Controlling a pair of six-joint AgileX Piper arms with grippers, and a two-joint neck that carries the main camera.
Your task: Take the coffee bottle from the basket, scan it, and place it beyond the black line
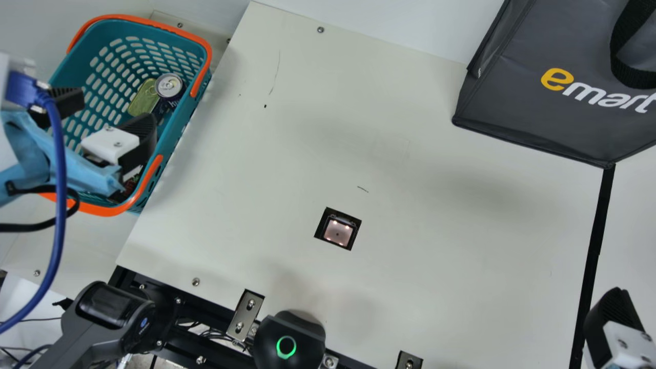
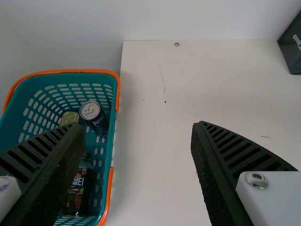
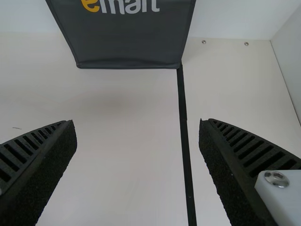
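Teal plastic basket (image 1: 187, 115) with orange handles: below left claw (image 1: 110, 111). That claw points downward, wide open, nothing held. Right claw (image 1: 612, 318), well apart: wide open, unloaded. Dark, labelled coffee bottle (image 2: 79, 193): in basket, beneath left claw.

Passage available over tabletop (image 1: 287, 154) right of basket (image 1: 82, 51), basket walls obstructing low entry, can (image 1: 169, 85) obstructing basket's far half, dark bag (image 1: 512, 102) obstructing well right of basket.

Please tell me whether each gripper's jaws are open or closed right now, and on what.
Left gripper: jaws open, holding nothing.
Right gripper: jaws open, holding nothing.
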